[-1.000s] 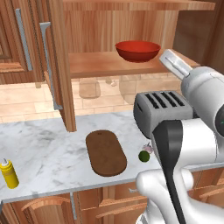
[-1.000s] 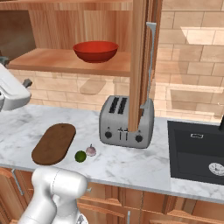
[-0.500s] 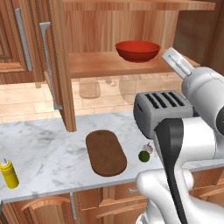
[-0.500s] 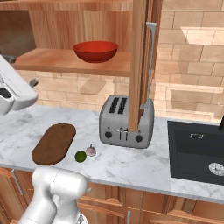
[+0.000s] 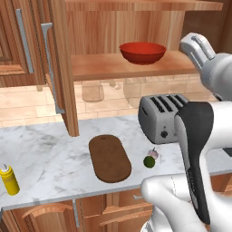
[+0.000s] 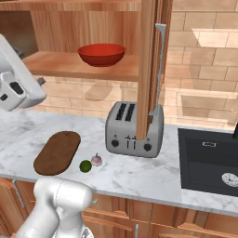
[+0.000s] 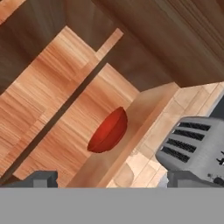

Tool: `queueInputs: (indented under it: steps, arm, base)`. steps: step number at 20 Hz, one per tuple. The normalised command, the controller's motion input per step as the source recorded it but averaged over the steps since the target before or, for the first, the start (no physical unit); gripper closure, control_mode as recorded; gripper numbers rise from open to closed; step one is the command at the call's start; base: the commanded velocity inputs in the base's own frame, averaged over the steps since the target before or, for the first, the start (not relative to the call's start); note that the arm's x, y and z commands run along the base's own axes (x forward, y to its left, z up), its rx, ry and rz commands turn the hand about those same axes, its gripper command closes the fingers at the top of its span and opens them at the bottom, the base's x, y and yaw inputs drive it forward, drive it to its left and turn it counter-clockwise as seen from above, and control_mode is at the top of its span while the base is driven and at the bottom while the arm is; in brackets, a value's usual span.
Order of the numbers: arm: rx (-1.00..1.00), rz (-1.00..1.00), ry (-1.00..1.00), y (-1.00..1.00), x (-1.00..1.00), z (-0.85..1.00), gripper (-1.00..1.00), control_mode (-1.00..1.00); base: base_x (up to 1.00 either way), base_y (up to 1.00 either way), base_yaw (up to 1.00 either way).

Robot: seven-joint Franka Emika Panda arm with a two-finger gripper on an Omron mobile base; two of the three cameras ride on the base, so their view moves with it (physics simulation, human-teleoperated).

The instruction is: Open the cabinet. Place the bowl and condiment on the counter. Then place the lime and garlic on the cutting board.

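So the cabinet (image 5: pixel 59 68) doors are swung open and the red bowl (image 5: pixel 142 52) sits on the lower shelf (image 5: pixel 104 68), nothing touching it. The claw (image 7: pixel 112 181) is spread wide open with nothing in it, up by the shelf's right end, pointed at the bowl. Down on the worktop (image 5: pixel 45 158), the yellow condiment (image 5: pixel 9 179) stands at the far left. The lime (image 6: pixel 85 166) and garlic (image 6: pixel 96 160) sit side by side between the cutting board (image 6: pixel 57 152) and the toaster (image 6: pixel 134 130).
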Motion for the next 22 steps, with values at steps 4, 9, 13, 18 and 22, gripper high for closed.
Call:
queueInputs:
  steps: [4,9,13,18,22]
  arm:
    - [0.18,0.10,0.12,-0.19,0.08,0.07,-1.00,-1.00]
    - [0.15,0.11,0.16,-0.25,0.12,0.00,-1.00,-1.00]
    - [0.12,0.12,0.16,-0.15,0.13,0.00,-1.00,-1.00]
    - [0.08,0.11,0.15,-0.02,0.19,-0.01,-1.00,-1.00]
    - [0.04,0.09,0.15,0.00,0.35,-0.11,-1.00,-1.00]
  base:
    - [0.00,0.00,0.00]
    - [0.00,0.00,0.00]
    - [0.00,0.00,0.00]
    - [0.00,0.00,0.00]
    - [0.00,0.00,0.00]
